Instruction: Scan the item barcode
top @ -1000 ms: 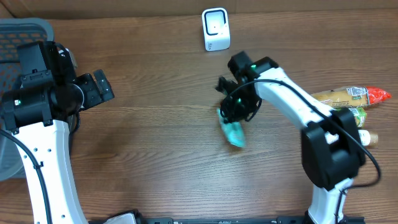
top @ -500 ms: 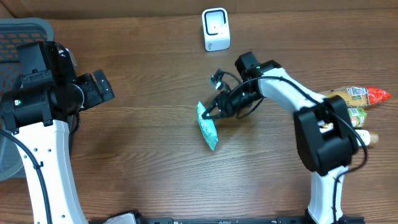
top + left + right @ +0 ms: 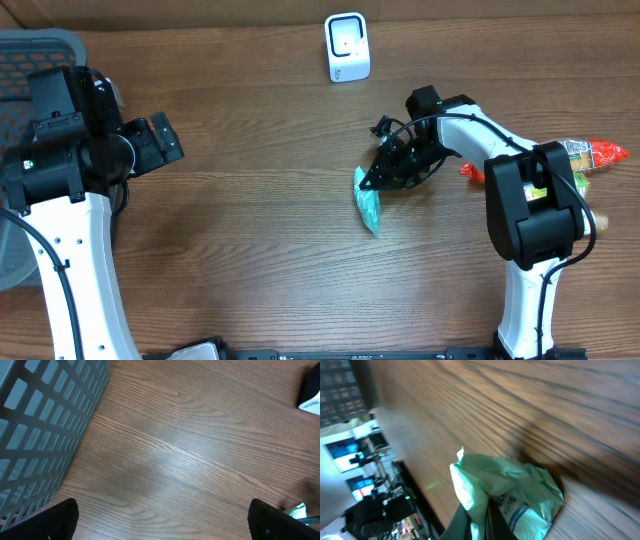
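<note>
**Right gripper clamped on the teal packet, short of the scanner**

The right gripper [image 3: 372,182] is clenched on the upper edge of the teal packet [image 3: 368,207], which sits mid-table [image 3: 250,240] at about 6 o'clock from the white scanner [image 3: 347,47], well apart from it. This looks like turning the packet over and setting it back down. Next, the packet needs to go down onto the table and be let go, its barcode not visible here. At 9 o'clock the left gripper [image 3: 160,140] stands spread wide and empty.
</note>
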`<state>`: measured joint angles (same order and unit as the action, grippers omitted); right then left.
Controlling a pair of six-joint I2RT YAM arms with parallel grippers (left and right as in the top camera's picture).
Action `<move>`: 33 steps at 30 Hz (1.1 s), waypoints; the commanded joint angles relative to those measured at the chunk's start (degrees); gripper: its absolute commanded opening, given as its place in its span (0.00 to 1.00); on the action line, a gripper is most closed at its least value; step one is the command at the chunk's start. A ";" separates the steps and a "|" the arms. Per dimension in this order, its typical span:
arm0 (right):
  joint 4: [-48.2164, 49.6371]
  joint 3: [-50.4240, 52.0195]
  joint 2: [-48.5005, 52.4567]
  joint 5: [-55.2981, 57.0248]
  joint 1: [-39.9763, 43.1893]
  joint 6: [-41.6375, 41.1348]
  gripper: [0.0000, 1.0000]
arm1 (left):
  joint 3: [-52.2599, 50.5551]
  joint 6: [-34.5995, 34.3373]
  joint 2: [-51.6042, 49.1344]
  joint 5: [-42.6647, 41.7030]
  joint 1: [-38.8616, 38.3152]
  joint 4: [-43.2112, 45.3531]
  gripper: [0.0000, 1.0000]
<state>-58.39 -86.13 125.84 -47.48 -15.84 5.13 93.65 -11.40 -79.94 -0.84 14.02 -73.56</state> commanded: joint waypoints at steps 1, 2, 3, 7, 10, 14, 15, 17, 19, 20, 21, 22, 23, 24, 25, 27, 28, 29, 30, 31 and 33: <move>-0.28 -0.07 -0.39 14.60 0.52 -1.40 0.04 | 0.96 1.11 -0.31 -0.22 0.22 0.09 1.00; -0.28 -0.07 -0.39 16.48 0.61 -2.58 0.04 | 0.96 1.11 -0.31 -0.22 0.20 0.09 0.99; -0.26 -0.07 -0.39 18.49 0.74 -3.78 0.04 | 0.96 1.11 -0.31 -0.22 0.20 0.09 1.00; -1.40 -0.46 -0.42 15.87 0.96 -3.04 0.04 | 0.96 1.11 -0.31 -0.22 0.20 0.09 1.00; -6.21 -2.54 -0.42 0.85 0.37 7.52 0.04 | 0.96 1.11 -0.31 -0.22 0.20 0.09 0.99; -15.52 -4.72 -0.42 -15.54 -1.29 24.37 0.03 | 0.96 1.11 -0.31 -0.22 0.22 0.09 1.00; -16.02 -4.48 -0.39 -14.62 -1.95 25.79 0.04 | 0.96 1.11 -0.31 -0.22 0.22 0.09 1.00; -17.07 -3.56 0.20 -16.24 -3.98 31.15 0.03 | 0.96 1.11 -0.31 -0.22 0.20 0.09 1.00; -19.43 -3.56 0.66 -17.27 -5.97 38.45 0.03 | 0.96 1.11 -0.31 -0.22 0.22 0.09 1.00; -20.33 -3.56 0.74 -16.50 -7.26 41.16 0.03 | 0.96 1.11 -0.31 -0.22 0.22 0.09 0.99; -20.28 -3.56 0.92 -14.84 -8.24 41.66 0.04 | 0.96 1.11 -0.31 -0.22 0.20 0.09 0.99; -19.98 -3.56 0.94 -12.90 -9.11 41.59 0.03 | 0.96 1.11 -0.31 -0.22 0.20 0.09 1.00; -19.71 -3.56 0.96 -10.86 -9.68 41.44 0.03 | 0.96 1.11 -0.31 -0.22 0.22 0.09 1.00; -19.50 -3.56 1.01 -9.86 -9.99 41.48 0.03 | 0.96 1.11 -0.31 -0.22 0.20 0.09 1.00; -19.26 -3.56 1.01 -9.49 -9.99 41.48 0.03 | 0.96 1.11 -0.31 -0.22 0.22 0.09 1.00; -18.86 -3.56 1.07 -8.22 -9.99 42.71 0.03 | 0.96 1.11 -0.31 -0.22 0.20 0.09 1.00; -18.64 -3.56 1.07 -7.04 -9.92 43.21 0.04 | 0.96 1.11 -0.31 -0.22 0.20 0.09 1.00; -17.84 -3.56 1.27 -5.68 -9.84 43.15 0.04 | 0.96 1.11 -0.31 -0.22 0.22 0.09 1.00; -16.39 -3.56 1.62 -4.37 -9.81 43.17 0.03 | 0.96 1.11 -0.31 -0.22 0.20 0.09 0.99; -15.56 -3.56 1.70 -3.76 -9.81 43.12 0.04 | 0.96 1.11 -0.31 -0.22 0.20 0.09 0.99; -14.29 -3.56 1.77 -2.01 -9.81 42.86 0.04 | 0.96 1.11 -0.31 -0.22 0.22 0.09 1.00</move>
<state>-73.91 -88.77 126.61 -52.80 -25.89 46.33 93.65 -11.40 -79.94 -0.84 14.02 -73.56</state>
